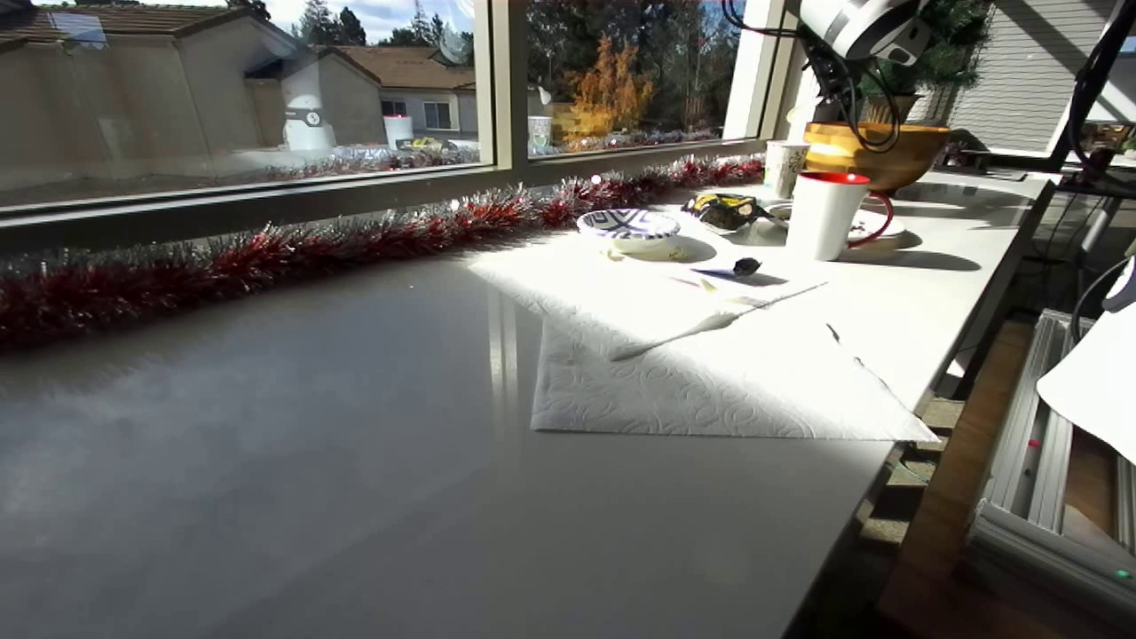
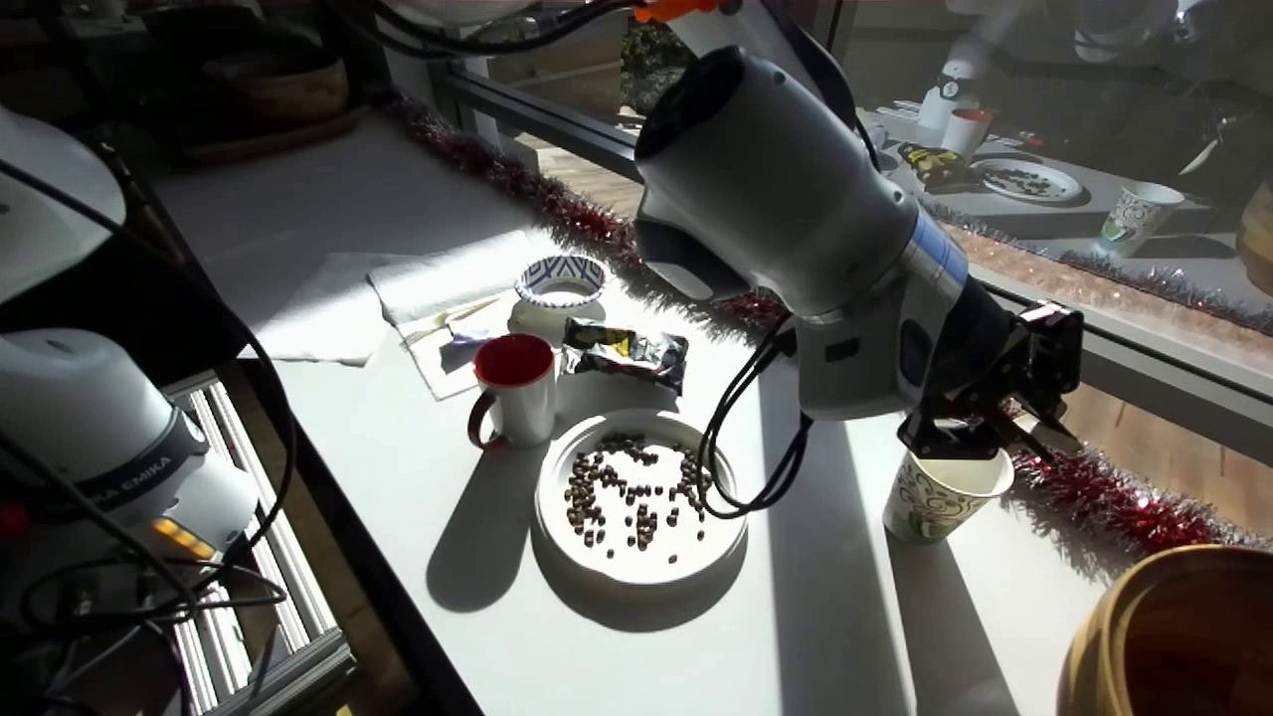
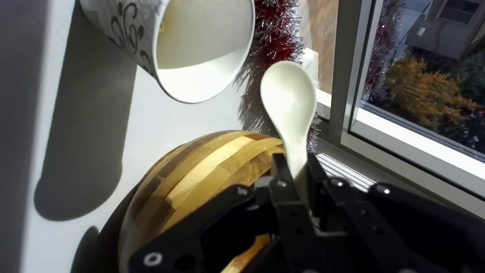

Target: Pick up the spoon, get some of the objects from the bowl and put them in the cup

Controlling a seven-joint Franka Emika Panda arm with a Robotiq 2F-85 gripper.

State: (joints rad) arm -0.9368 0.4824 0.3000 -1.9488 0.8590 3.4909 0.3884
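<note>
Jaws grip the spoon (image 3: 293, 117) — cream-white, smooth, with an oval head.

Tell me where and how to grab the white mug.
Probably by the red handle, from the edge of the table: the white mug stands upright, its handle jutting that way, the wrapper close on the opposite side. The gripper holds the spoon; release that first.

The end effector (image 3: 297, 163) grips a pale spoon (image 3: 289, 94).
</note>
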